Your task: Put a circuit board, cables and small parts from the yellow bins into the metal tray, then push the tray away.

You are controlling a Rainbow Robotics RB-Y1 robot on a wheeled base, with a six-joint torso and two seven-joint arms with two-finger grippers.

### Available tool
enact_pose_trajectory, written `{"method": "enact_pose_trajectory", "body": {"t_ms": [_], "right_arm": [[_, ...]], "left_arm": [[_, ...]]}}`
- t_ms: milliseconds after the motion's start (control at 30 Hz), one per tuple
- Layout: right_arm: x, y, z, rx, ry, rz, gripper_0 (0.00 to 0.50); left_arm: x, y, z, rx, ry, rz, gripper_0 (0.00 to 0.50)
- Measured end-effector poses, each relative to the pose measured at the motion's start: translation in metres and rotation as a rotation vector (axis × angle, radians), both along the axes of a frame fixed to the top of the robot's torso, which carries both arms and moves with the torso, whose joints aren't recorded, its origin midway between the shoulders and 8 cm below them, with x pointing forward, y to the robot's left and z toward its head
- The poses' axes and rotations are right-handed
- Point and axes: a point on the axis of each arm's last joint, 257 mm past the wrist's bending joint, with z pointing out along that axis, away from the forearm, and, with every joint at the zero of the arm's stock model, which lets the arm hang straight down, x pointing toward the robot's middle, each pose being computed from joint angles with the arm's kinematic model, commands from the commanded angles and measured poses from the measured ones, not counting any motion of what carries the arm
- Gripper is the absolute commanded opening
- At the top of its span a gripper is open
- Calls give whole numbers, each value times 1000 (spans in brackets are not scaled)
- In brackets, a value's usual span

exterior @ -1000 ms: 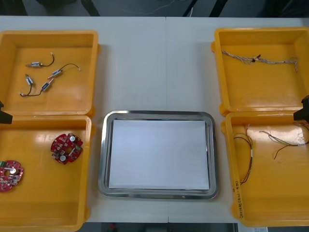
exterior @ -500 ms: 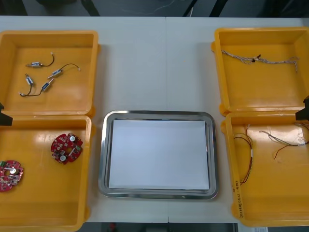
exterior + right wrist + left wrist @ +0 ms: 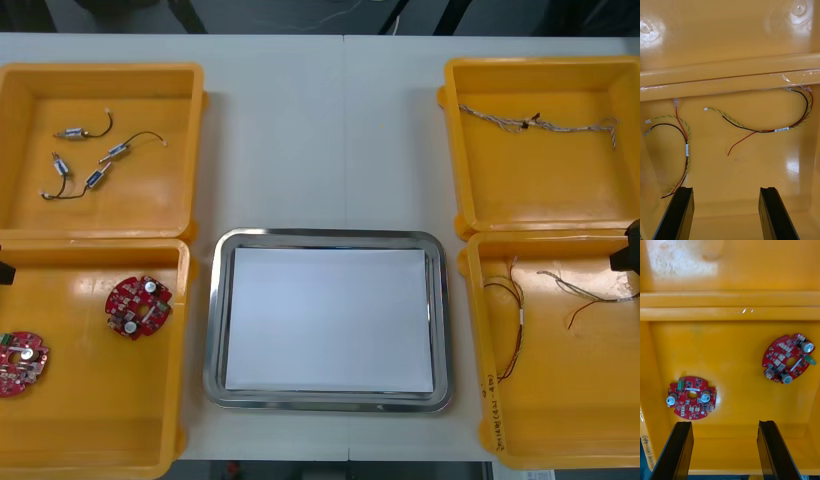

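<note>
While my left pincer [image 3: 724, 423] is gaping over round red boards [image 3: 778, 355], my right pincer [image 3: 726, 189] is gaping over twisted cables [image 3: 781, 129] in glossy bins [image 3: 730, 77].

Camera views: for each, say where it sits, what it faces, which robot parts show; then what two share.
Front: above the arms, steeply down on table, tray and bins; left arm, right arm at edges.
Left wrist: on that wrist, facing two boards in a left bin; left gripper open.
Right wrist: on that wrist, facing cables in a right bin; right gripper open.
Shared: front and left wrist show both boards.
</note>
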Motion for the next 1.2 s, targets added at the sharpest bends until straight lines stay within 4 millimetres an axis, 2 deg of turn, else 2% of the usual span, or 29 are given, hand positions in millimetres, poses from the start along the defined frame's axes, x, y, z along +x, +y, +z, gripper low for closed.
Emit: {"method": "enact_pose_trajectory", "body": {"t_ms": [167,467,967,1200], "right_arm": [[-4,11,-3,9,-15,8,500],[-3,25,-15,20,-48,-23,500],[10,65,-48,59,-62,-34,500],[13,63,-66,92,-52,-58,500]], "left_arm": [[-10,6,-12,8,33,8,500],[-4,5,-21,-17,-14,8,500],[-2,12,-49,-12,-36,-32,500],[4,16,-64,-16,-30,-66,500]]}}
